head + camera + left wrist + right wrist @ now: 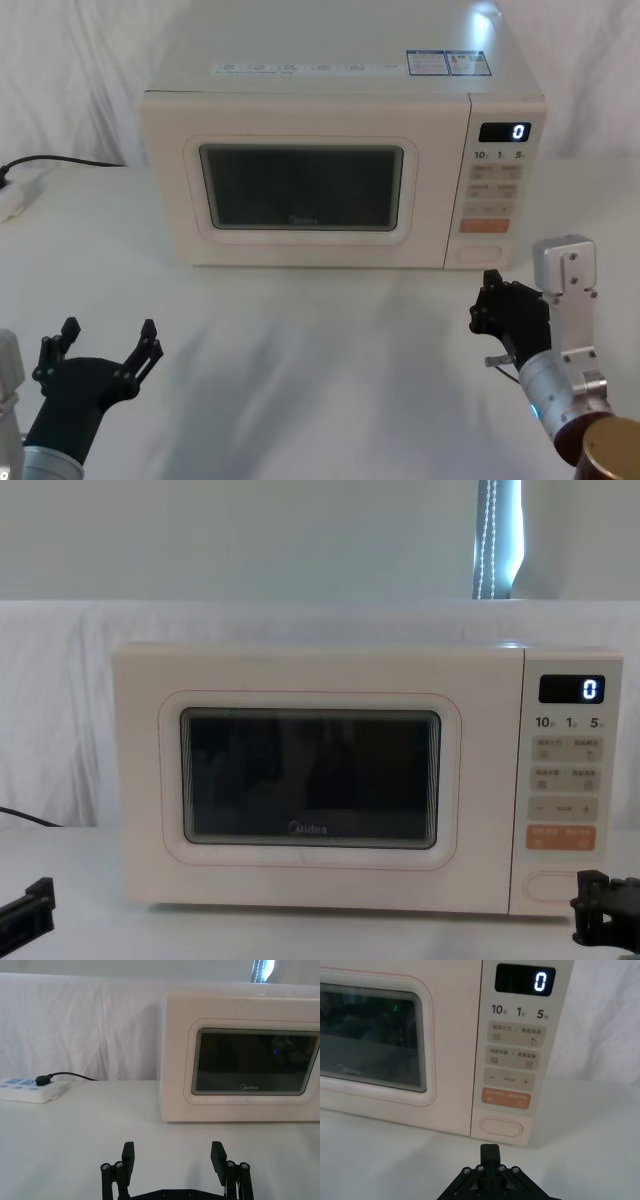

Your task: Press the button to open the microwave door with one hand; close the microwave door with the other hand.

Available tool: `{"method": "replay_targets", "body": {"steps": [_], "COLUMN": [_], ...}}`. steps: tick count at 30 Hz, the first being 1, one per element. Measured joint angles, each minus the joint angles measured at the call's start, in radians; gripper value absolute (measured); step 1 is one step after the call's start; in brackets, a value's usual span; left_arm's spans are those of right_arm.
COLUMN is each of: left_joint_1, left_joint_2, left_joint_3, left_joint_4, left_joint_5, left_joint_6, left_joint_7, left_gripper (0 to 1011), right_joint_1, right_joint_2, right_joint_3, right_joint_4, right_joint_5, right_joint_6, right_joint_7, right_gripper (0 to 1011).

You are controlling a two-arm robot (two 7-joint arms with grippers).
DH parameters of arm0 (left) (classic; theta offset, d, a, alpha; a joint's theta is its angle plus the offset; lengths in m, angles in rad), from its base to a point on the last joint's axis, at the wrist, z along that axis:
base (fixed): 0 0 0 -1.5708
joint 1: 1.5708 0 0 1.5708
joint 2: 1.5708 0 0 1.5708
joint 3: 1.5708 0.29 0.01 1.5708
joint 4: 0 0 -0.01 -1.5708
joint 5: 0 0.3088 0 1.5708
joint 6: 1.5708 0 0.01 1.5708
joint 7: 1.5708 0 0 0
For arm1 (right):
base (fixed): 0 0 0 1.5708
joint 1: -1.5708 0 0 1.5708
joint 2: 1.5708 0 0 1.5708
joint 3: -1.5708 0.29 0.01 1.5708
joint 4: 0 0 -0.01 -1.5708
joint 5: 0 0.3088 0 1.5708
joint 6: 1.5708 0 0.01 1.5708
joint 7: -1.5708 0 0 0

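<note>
— Item one: the appliance?

— The microwave [340,150], cream, boxy, stands at the far middle of my white table [320,340]. Its display [505,131] reads 0. The microwave door [305,185] is flush with the front, fully closed, dark window facing me.

— Item two: the control?

— The button [501,1126], a wide blank cream pill, sits at the bottom of the control panel, directly under the orange key [506,1098].

— Item three: your right side?

— My right gripper [497,303] hangs just in front of the panel's lower corner, aimed at the button and near it but apart from it. Its jaws are pressed together; in the right wrist view the fingers [490,1152] make one black tip.

— Item four: your left side?

— My left gripper [108,340] hovers low over the table at the near left, well apart from the door. Its jaws are spread wide, nothing between them.

— Item five: sundries?

— A power strip [27,1090] with a black plug lies on the table, left of the oven.
</note>
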Motion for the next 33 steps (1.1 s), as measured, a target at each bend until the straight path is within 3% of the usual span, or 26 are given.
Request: {"method": "replay_targets", "body": {"steps": [12, 33], "left_joint_1": [0.000, 0.000], "left_joint_2": [0.000, 0.000], "left_joint_3": [0.000, 0.000], "left_joint_4": [0.000, 0.000], "left_joint_5": [0.000, 0.000], "left_joint_6": [0.000, 0.000], "left_joint_7": [0.000, 0.000], "left_gripper": [1001, 1001], "right_joint_1": [0.058, 0.154], "right_joint_2": [-0.046, -0.091], "right_joint_3": [0.033, 0.068], "right_joint_4": [0.088, 0.224], "right_joint_5": [-0.006, 0.015], "right_joint_6": [-0.005, -0.017], "right_joint_7": [0.001, 0.002], "right_gripper": [0, 0]}}
